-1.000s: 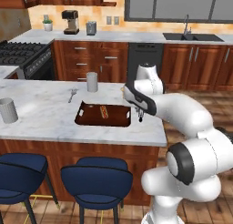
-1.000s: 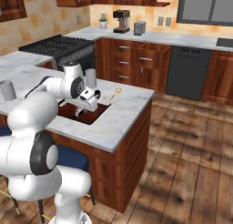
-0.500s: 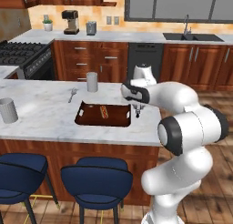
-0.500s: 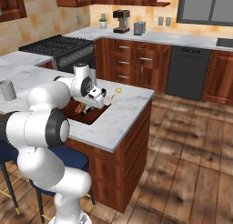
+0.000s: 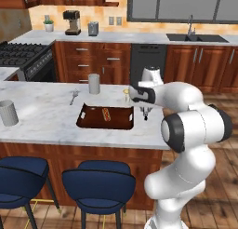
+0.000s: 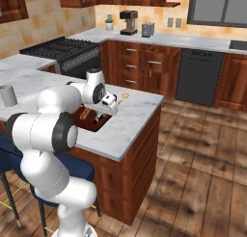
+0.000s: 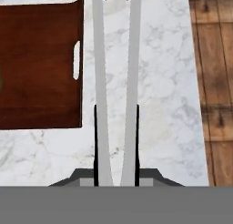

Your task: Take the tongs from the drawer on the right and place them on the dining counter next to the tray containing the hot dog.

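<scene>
My gripper [image 7: 116, 141] is shut on the silver tongs [image 7: 101, 82], whose two arms run away from the fingers over the marbled dining counter [image 7: 159, 82]. The dark brown tray [image 7: 41, 59] lies just to the tongs' left in the hand view. From the left base view, the gripper [image 5: 145, 112] hangs low over the dining counter [image 5: 46, 116] just past the right end of the tray [image 5: 93, 125], which carries the small hot dog [image 5: 106, 114]. Seen from the right base, the gripper [image 6: 101, 116] is beside the tray [image 6: 91, 126].
A grey cup [image 5: 94, 84], a fork-like utensil [image 5: 74, 97] and a second cup [image 5: 8, 112] stand on the counter. The counter's right edge drops to wood floor [image 7: 214, 82]. Blue stools [image 5: 97, 179] sit in front. Shut drawer fronts [image 5: 83, 65] line the back cabinets.
The arm has refolded, its elbow swinging across, while the gripper with the tongs has stayed by the tray's right end and shifted slightly right and down.
</scene>
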